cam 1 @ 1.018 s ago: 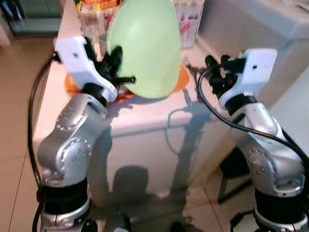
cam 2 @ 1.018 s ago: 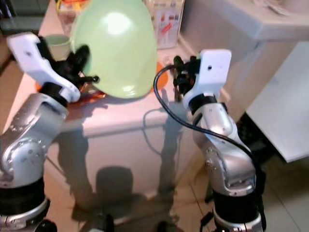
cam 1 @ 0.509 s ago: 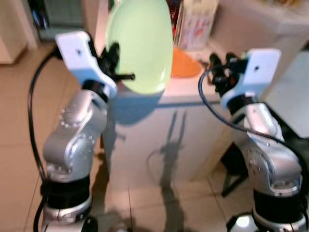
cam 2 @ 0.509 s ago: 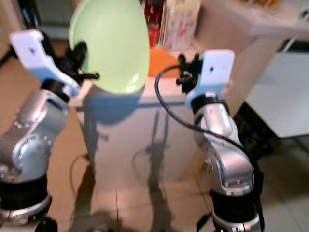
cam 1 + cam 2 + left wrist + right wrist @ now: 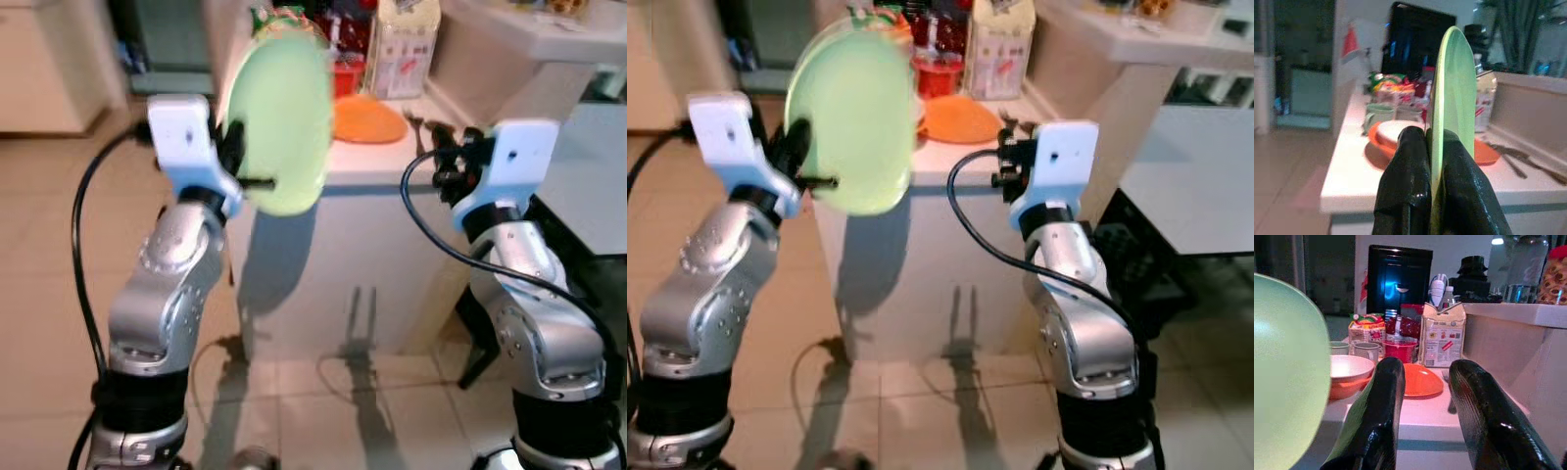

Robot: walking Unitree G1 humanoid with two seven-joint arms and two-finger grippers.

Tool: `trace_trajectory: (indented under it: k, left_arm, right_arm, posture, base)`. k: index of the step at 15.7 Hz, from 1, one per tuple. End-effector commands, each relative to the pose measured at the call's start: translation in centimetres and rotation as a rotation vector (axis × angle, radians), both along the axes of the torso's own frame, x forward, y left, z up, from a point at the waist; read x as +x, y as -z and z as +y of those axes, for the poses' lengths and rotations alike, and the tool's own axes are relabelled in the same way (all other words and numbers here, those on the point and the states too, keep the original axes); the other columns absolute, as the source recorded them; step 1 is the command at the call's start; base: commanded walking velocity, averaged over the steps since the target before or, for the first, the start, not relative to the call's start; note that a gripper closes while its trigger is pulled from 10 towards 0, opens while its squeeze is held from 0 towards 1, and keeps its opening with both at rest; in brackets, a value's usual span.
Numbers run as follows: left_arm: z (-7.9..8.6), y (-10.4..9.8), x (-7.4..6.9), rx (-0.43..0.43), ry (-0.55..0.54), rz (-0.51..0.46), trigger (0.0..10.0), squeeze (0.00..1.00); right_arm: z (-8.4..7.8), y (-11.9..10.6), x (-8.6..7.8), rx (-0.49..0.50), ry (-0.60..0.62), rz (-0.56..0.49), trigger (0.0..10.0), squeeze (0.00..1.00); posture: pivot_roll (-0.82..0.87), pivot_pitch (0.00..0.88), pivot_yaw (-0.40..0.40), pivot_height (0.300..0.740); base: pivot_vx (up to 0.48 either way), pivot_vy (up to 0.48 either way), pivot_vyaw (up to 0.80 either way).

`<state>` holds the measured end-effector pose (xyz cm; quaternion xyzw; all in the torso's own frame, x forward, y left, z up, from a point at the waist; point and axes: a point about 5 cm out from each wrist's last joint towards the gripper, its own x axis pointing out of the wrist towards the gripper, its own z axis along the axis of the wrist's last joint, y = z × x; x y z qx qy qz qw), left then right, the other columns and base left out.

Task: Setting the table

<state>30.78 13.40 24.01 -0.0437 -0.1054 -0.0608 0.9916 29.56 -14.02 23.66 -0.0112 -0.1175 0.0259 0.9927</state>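
Note:
A light green plate [image 5: 279, 127] stands upright on its edge in the air in front of the white counter [image 5: 392, 176]. My left gripper [image 5: 1431, 139] is shut on the plate's lower rim, one black finger on each face. My right gripper [image 5: 1425, 377] is open with nothing between its fingers, raised beside the counter's right front corner [image 5: 446, 162]. On the counter lie an orange plate [image 5: 369, 119], some cutlery [image 5: 419, 127], a white bowl in an orange bowl [image 5: 1391, 133], and mugs [image 5: 1367, 351].
A carton [image 5: 404, 47], a red container [image 5: 939, 73] and snack packets crowd the counter's back. A taller ledge [image 5: 1117, 39] and a white table [image 5: 1200, 191] stand to the right, with a dark stand [image 5: 1136, 255] under it. Tiled floor [image 5: 49, 255] lies open to the left.
The whole view has drawn back from the counter, so the camera moved. The green plate stays in my left gripper and now shows more edge-on. My right gripper stays open.

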Motion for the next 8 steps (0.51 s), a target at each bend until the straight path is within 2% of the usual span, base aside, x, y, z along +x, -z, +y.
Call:
trace_trajectory:
  k: [1, 8]
  left_arm:
    - [-0.77, -1.34, -0.03, 0.004, 0.023, -0.069, 10.0, 0.0]
    - [-1.16, -1.04, 0.25, 0.042, 0.013, -0.072, 10.0, 0.0]
  right_arm:
    - [-0.15, 0.12, 0.15, -0.009, 0.013, 0.005, 10.0, 0.0]
    - [-0.57, 0.48, 0.46, -0.019, 0.038, 0.021, 10.0, 0.0]
  posture:
    - [0.01, 0.0, -0.029, 0.74]
    - [0.0, 0.0, -0.026, 0.74]
  base:
    - [0.0, -0.454, 0.8]
    - [0.0, -0.459, 0.8]
